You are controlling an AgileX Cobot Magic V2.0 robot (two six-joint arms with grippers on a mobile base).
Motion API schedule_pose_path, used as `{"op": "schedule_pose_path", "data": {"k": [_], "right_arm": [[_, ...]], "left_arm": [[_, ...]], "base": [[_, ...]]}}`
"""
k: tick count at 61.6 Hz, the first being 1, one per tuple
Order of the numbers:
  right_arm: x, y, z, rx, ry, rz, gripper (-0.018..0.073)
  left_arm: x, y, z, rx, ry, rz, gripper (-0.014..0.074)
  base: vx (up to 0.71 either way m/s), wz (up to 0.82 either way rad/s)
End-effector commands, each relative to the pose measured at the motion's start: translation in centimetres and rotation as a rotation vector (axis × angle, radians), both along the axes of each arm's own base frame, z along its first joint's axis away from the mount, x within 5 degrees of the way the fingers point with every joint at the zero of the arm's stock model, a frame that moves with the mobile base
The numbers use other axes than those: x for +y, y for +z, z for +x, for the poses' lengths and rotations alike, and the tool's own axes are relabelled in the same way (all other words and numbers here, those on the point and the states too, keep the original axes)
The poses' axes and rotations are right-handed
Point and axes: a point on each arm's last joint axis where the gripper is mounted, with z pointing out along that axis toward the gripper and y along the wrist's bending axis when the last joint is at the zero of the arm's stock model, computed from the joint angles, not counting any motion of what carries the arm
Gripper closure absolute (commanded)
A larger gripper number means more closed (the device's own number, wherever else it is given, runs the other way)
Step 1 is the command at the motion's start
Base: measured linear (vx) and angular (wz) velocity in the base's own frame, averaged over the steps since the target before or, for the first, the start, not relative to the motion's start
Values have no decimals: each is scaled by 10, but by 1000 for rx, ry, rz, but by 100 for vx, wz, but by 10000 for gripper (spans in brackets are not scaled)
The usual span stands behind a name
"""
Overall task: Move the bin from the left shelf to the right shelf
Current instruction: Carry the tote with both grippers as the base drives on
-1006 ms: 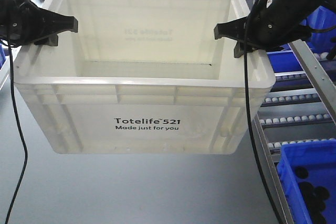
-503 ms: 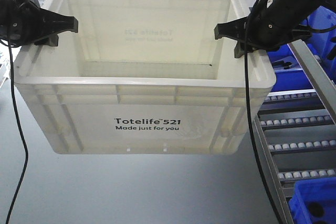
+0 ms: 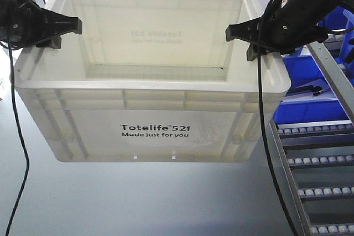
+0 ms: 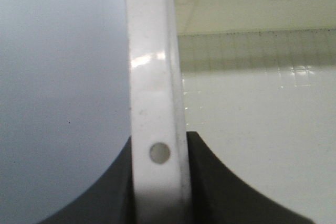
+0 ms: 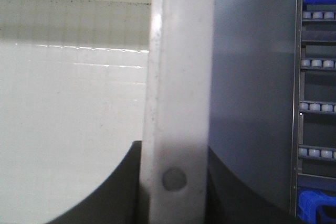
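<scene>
- The white bin (image 3: 155,109) hangs empty above the grey floor (image 3: 138,203), long axis left to right.
- Left gripper (image 3: 67,33) clamps its left rim, right gripper (image 3: 241,42) its right rim.
- The roller shelf (image 3: 323,161) lies to the right, nearer the right gripper, a blue bin (image 3: 310,106) at its far end.

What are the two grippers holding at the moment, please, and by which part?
The white bin: the left gripper clamps its left rim, the right gripper its right rim.
</scene>
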Motion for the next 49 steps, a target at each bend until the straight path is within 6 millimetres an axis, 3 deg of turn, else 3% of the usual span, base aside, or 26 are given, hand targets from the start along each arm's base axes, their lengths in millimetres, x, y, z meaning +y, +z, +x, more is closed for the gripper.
{"op": "schedule_pose_path", "data": {"k": [1, 49], "right_arm": [[-9, 41, -7, -203, 3, -5, 538], [-9, 41, -7, -204, 3, -5, 538]], "left_arm": [[4, 42, -9, -209, -16, -7, 602], [4, 42, -9, -210, -16, -7, 602]], "base": [[33, 4], [31, 2]]}}
